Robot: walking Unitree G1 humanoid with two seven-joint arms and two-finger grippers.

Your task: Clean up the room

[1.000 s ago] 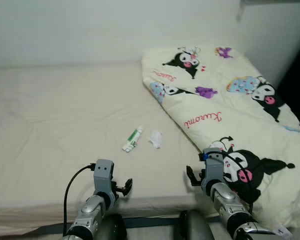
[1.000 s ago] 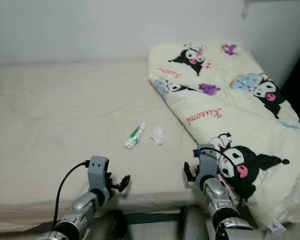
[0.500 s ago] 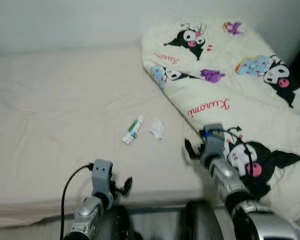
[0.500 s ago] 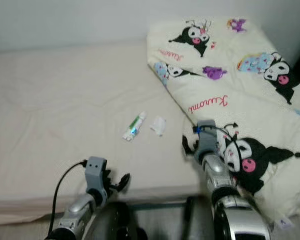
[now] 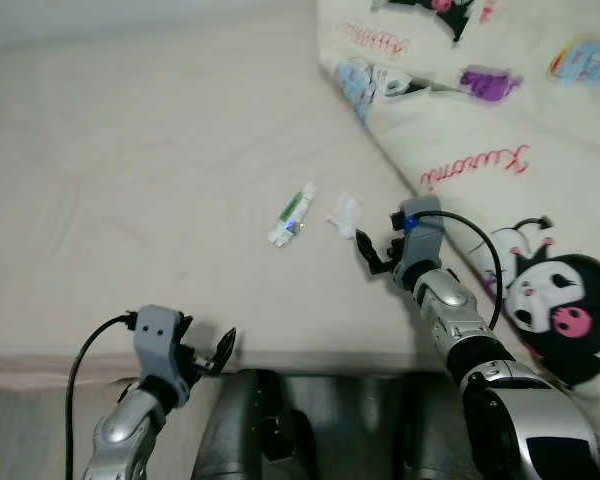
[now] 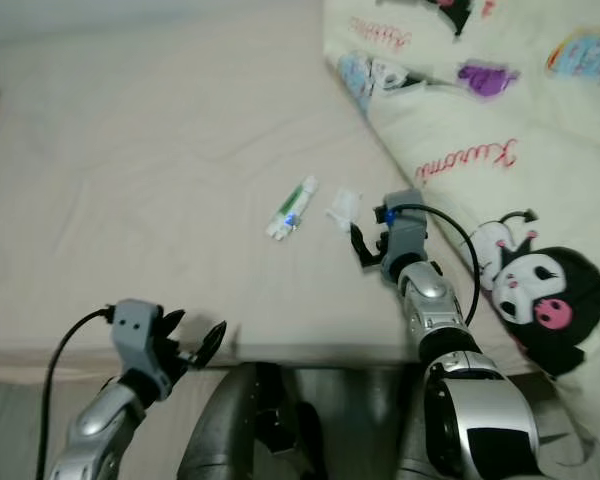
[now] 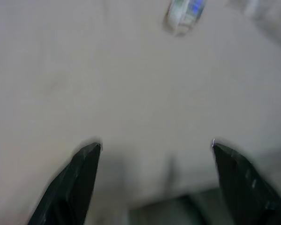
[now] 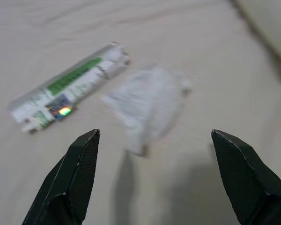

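Observation:
A white toothpaste tube with green print lies on the beige mattress. Just to its right lies a crumpled white tissue. My right gripper hovers low over the bed, a short way in front of the tissue, open and holding nothing. In the right wrist view the tissue lies just ahead of the two spread fingertips, with the tube beside it. My left gripper is open at the bed's front edge. In the left wrist view the tube is far ahead.
A cream quilt with cartoon prints covers the right side of the bed, close to my right arm. The mattress's front edge runs just before my body. Bare sheet stretches to the left of the tube.
The camera has tilted down and closer to the bed. My right gripper has reached forward, closer to the tissue. The left gripper has shifted a little near the bed's front edge.

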